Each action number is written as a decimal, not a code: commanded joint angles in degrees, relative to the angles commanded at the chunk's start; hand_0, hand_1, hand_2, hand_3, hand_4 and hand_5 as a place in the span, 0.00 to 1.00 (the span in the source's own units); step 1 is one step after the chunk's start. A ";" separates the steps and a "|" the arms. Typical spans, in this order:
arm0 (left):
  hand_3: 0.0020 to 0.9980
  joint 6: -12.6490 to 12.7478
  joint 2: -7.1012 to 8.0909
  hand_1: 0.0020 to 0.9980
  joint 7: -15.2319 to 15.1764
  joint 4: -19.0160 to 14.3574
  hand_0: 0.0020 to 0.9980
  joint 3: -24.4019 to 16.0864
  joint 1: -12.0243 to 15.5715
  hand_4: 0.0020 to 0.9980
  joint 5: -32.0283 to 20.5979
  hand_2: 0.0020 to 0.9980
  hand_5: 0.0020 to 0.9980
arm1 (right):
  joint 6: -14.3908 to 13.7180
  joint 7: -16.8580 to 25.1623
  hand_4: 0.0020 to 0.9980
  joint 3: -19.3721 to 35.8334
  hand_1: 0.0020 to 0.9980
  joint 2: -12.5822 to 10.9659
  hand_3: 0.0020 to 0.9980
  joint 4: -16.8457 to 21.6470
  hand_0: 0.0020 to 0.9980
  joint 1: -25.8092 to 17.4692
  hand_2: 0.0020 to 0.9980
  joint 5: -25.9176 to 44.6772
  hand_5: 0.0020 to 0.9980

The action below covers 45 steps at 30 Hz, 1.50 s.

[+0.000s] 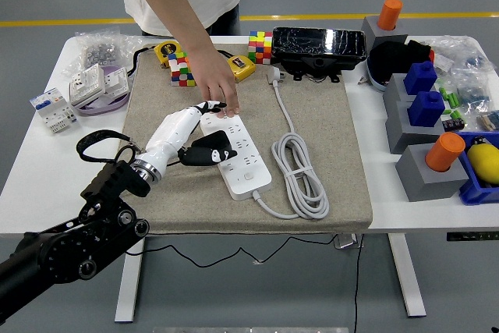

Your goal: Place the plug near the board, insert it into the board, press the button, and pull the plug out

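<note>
Left hand (193, 124) over board (236, 154), fingers extended, gripping nothing, moving away from button end; person's hand (216, 85) steadying board.

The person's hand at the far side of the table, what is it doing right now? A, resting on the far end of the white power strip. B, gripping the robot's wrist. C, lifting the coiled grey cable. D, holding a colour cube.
A: the person's hand lies flat on the far end of the white power strip, apart from cable and cubes.
</note>
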 joint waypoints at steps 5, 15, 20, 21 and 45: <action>0.76 -0.19 -0.22 0.66 1.54 1.24 0.63 0.86 -0.48 0.99 0.22 0.63 0.30 | -0.04 0.04 0.88 -0.27 0.63 -0.26 0.53 0.14 0.53 0.21 0.59 0.06 0.41; 0.54 1.02 -1.32 0.43 2.19 4.51 0.43 3.18 -2.03 0.65 0.09 0.46 0.05 | -0.03 0.01 0.88 -1.06 0.63 -0.64 0.53 0.12 0.53 0.06 0.59 0.23 0.41; 0.52 3.49 -1.70 0.35 0.74 5.59 0.35 4.23 -2.73 0.59 1.07 0.38 0.00 | -0.01 0.03 0.88 -1.27 0.63 -0.78 0.53 0.17 0.53 0.07 0.59 0.30 0.41; 0.52 3.75 -1.72 0.35 0.61 5.63 0.35 4.34 -2.77 0.59 1.18 0.38 0.00 | -0.01 0.04 0.88 -1.26 0.63 -0.80 0.53 0.19 0.53 0.06 0.59 0.29 0.41; 0.57 6.38 2.51 0.47 -6.76 8.63 0.45 0.15 0.44 0.63 -1.80 0.51 0.00 | -0.01 0.01 0.88 -2.41 0.63 -1.23 0.53 0.25 0.53 -0.02 0.59 0.30 0.41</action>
